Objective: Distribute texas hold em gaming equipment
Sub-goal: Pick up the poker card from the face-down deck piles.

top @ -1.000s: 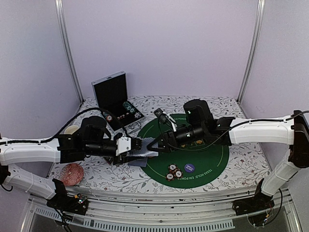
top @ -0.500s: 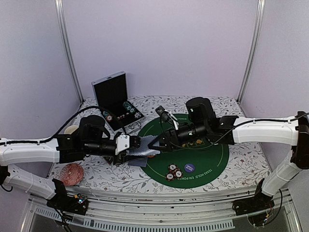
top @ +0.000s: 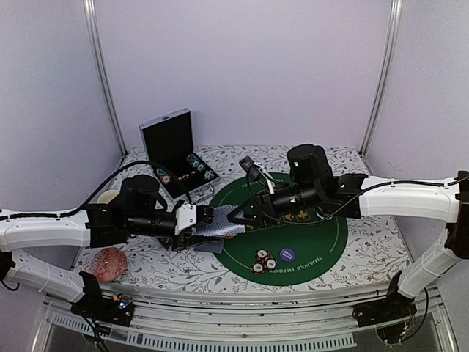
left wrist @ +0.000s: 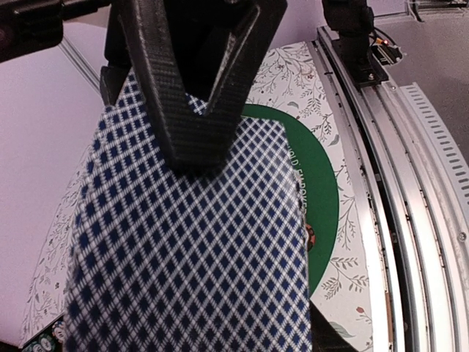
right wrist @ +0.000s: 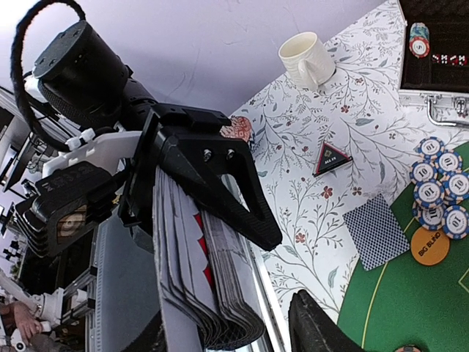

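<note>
Left tool clenched on fanned playing cards above the worktop, left of centre. Right tool spread around their edge, seemingly not pinching. One card and poker chips laid out; most cards undealt.

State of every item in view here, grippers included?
Case: open, lid up.
Deck: fanned, held off the table.
Left gripper: shut on deck.
Right gripper: open, at deck's end.
Loose card: face down, flat.
Mug: upright.
Chips: lying flat, clustered.
</note>
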You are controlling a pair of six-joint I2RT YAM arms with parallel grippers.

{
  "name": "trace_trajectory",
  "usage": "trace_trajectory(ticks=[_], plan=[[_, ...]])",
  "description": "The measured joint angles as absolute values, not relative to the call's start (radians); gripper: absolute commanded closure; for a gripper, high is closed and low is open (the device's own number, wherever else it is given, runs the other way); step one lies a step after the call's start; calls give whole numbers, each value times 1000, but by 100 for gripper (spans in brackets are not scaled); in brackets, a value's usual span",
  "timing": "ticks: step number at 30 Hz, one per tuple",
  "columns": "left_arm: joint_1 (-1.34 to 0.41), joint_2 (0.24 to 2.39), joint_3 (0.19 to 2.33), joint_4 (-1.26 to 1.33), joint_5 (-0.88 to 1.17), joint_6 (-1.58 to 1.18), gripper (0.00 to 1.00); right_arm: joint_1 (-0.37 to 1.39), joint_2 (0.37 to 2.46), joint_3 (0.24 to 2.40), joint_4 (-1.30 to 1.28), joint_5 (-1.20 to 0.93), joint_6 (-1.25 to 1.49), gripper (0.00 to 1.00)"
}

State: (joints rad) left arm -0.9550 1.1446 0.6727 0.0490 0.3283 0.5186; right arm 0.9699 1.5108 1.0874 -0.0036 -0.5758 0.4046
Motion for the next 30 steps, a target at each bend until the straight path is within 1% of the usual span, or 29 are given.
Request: trace_trajectory(ticks=[3,9,16,20,21,30], plan=[[-955,1145,673,49,327,519,55,970,1498,1087,-18,-570,405,59],[-955,1145,673,51,324,519,55,970,1473,1087,-45,-554,406,73],[-955,1145,673,53,321,519,56,970,1442,1082,-68,-532,408,80],[-955,1145,673,56,321,518,56,970,1431,1079,-79,-528,408,94],[-955,1145,673,56,321,517,56,970,1430,1079,-84,-528,409,96],[-955,1145,673,57,305,510,56,970,1389,1079,-156,-514,401,97]])
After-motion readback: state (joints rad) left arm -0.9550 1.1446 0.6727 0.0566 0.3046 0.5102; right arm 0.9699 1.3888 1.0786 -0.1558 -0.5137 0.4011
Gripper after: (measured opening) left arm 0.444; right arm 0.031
